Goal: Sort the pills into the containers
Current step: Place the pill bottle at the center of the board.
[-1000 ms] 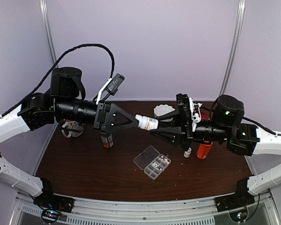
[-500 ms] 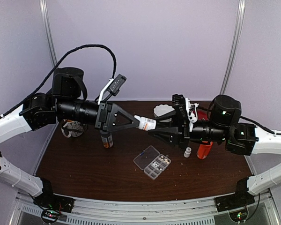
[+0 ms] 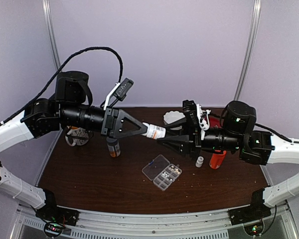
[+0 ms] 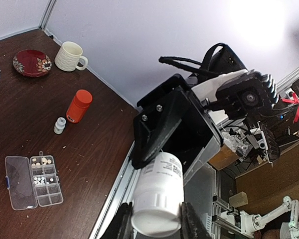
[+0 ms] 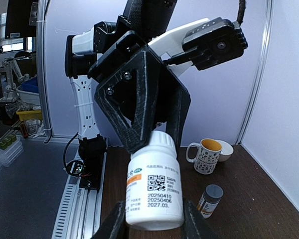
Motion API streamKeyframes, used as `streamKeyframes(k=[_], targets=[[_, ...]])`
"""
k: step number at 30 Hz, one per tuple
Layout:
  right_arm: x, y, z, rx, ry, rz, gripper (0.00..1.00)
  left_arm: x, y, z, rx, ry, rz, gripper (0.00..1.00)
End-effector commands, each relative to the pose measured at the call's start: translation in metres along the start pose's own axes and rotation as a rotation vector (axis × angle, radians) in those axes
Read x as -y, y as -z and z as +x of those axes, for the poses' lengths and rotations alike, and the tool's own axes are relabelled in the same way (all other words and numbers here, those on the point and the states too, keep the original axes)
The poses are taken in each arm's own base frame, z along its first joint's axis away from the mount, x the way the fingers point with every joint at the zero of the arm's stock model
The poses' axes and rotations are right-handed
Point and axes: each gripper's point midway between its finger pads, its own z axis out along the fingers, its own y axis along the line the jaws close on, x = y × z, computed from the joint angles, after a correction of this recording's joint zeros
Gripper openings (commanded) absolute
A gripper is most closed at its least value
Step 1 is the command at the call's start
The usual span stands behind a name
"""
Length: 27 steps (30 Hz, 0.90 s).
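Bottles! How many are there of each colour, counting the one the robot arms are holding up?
White: 2 (the big bottle held between the left gripper and the right gripper, plus the tiny bottle)
Orange: 1 (the orange bottle)
Amber with a grey cap: 1 (the amber bottle)
Total: 4

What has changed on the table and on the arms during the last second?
The right gripper has shifted slightly toward the left arm, and the white bottle with it, so the small white vial shows more fully. Nothing was released: the left gripper has closed on the bottle and the right one stays shut on it. The organizer box and orange bottle have not moved.
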Motion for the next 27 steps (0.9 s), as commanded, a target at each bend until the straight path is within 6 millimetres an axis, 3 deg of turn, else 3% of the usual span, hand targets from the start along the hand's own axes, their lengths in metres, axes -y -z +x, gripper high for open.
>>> streamKeyframes(k=[1,6,15,18,21,24,27], targets=[[-0.002,-0.001,-0.031,0.086,-0.089,-0.021,0.00,0.014,0.003,-0.009,0.053,-0.108,0.065,0.00],[-0.008,0.000,-0.045,0.138,-0.247,-0.076,0.00,0.017,0.008,-0.007,0.064,-0.181,0.078,0.00],[-0.012,-0.002,-0.051,0.152,-0.379,-0.125,0.03,0.002,0.005,0.004,0.035,-0.245,0.022,0.00],[-0.007,0.001,-0.038,0.119,-0.357,-0.072,0.43,-0.007,0.003,0.002,0.030,-0.221,-0.030,0.00],[0.004,0.006,-0.025,0.081,-0.344,0.014,0.75,-0.034,0.005,0.013,-0.016,-0.190,-0.165,0.00],[0.017,0.017,-0.016,0.060,-0.338,0.112,0.85,-0.079,0.014,0.033,-0.088,-0.135,-0.362,0.00],[0.030,0.028,-0.003,0.038,-0.344,0.215,0.86,-0.124,0.030,0.057,-0.153,-0.055,-0.559,0.00]])
